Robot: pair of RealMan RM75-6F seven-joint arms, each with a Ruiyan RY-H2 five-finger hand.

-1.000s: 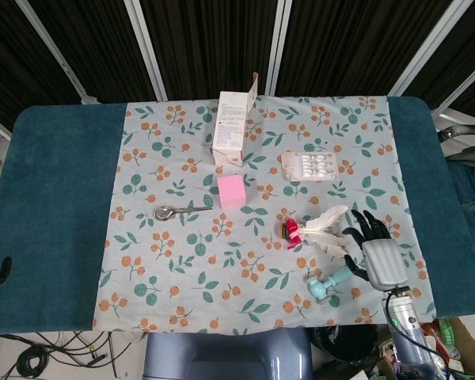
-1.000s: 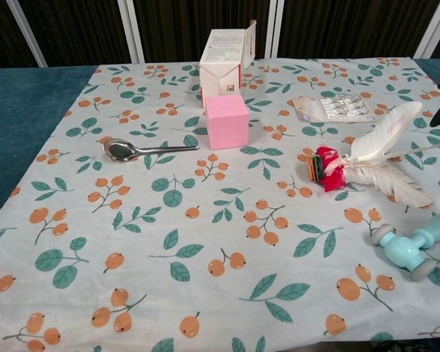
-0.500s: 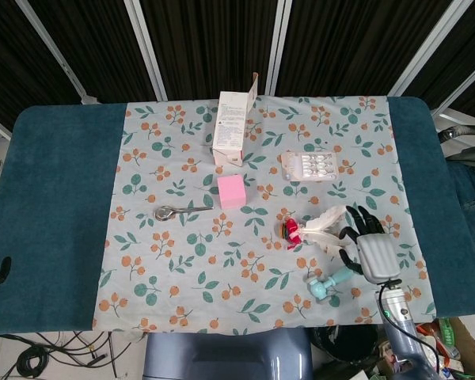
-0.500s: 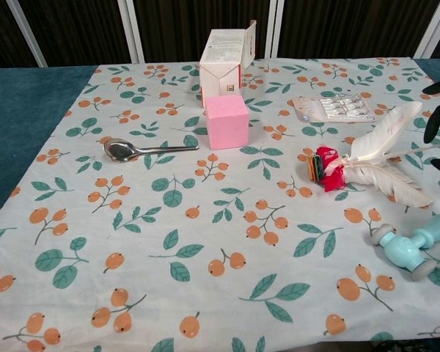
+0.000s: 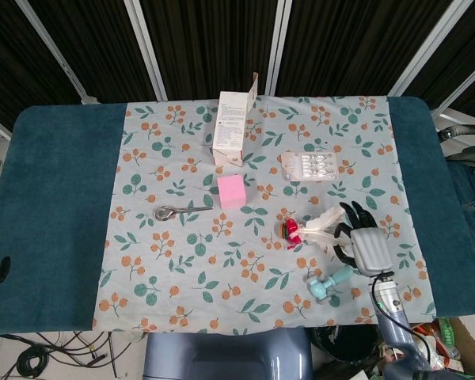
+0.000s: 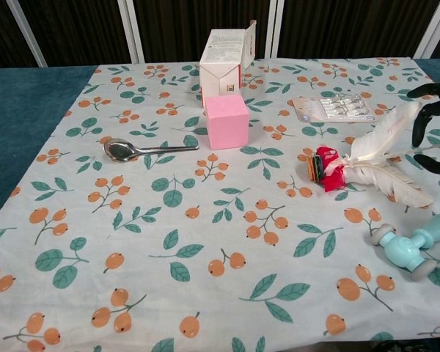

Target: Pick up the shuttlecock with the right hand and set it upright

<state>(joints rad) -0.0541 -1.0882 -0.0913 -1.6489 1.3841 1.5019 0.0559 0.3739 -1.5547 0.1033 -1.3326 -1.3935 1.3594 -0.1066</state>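
Observation:
The shuttlecock (image 5: pixel 313 226) (image 6: pixel 367 156) lies on its side on the flowered cloth, red base to the left, white feathers fanned to the right. My right hand (image 5: pixel 361 238) (image 6: pixel 433 126) hovers over the feather tips with its dark fingers (image 5: pixel 350 214) spread and empty, reaching in from the right. Whether a fingertip touches the feathers is not clear. My left hand shows only at the far left edge of the head view.
A teal dumbbell-shaped toy (image 5: pixel 330 283) (image 6: pixel 414 247) lies just in front of the shuttlecock. A blister pack (image 5: pixel 308 165), pink cube (image 5: pixel 231 191), spoon (image 5: pixel 178 211) and open carton (image 5: pixel 232 129) lie further back and left on the cloth-covered table (image 5: pixel 63 198).
My right hand has slid left and away from the table's front edge, from beside the feathers to over their tips. The shuttlecock has not moved.

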